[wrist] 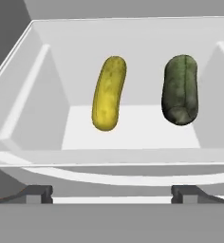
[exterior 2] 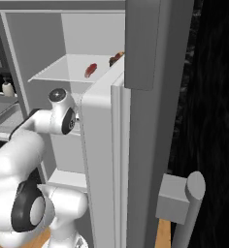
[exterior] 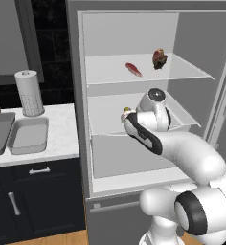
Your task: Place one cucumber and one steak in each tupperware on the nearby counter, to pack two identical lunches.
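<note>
**Arm reaching into the open fridge, cucumbers lying just ahead of the claw**

The white arm (exterior: 182, 148) is stretching into the fridge (exterior: 134, 33) at its middle shelf, with its wrist at the shelf's front edge. In the hand view the gripper (wrist: 112, 192) is standing with its two dark tips spread wide apart and nothing between them. Past the tips, the clear middle shelf is holding both cucumbers side by side but not touching: the yellow cucumber (wrist: 109, 93) at about 12 o'clock from the claw, and the dark green cucumber (wrist: 180, 89) at about 1 o'clock.

On the upper shelf (exterior: 191, 72), the flat red steak (exterior: 133, 69) is lying at 9 o'clock of the lumpy brown steak (exterior: 159, 58), a little apart.

At 9 o'clock of the fridge, a grey tupperware (exterior: 28, 135) is sitting on the white counter (exterior: 62, 139), with a paper towel roll (exterior: 28, 92) standing just behind it.
</note>
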{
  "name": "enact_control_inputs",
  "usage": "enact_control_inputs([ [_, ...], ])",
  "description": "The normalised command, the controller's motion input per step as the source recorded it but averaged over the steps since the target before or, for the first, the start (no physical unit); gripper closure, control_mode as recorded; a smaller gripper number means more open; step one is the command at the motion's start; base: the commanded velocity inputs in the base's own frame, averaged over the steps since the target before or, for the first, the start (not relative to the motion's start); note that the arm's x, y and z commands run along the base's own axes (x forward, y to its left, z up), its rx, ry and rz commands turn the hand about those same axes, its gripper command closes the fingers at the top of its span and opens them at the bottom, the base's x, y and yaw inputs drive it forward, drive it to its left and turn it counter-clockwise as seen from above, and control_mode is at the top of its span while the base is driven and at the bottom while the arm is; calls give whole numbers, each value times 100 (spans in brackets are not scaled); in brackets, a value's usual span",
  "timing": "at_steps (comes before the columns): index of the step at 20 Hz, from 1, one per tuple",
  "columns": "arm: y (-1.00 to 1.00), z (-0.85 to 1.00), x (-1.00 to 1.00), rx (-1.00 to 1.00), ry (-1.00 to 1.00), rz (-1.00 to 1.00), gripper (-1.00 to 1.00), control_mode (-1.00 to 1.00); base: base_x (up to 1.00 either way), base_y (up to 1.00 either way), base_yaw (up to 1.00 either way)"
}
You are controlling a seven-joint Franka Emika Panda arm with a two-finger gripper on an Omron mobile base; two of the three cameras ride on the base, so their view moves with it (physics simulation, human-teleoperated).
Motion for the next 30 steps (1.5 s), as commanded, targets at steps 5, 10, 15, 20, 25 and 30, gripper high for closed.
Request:
enact_control_inputs([
  [5, 2, -32, 53, 5, 13, 0, -100, -100, 0, 0, 0],
  [10, 14, -15, 54, 0, 10, 0, -100, -100, 0, 0, 0],
  [15, 5, -13, 46, 0, 2, 0, -100, -100, 0, 0, 0],
  [20, 0, -20, 26, 0, 1, 0, -100, -100, 0, 0, 0],
  [25, 0, -34, 22, 0, 0, 0, -100, -100, 0, 0, 0],
  [30, 0, -45, 11, 0, 1, 0, 100, -100, 0, 0, 0],
])
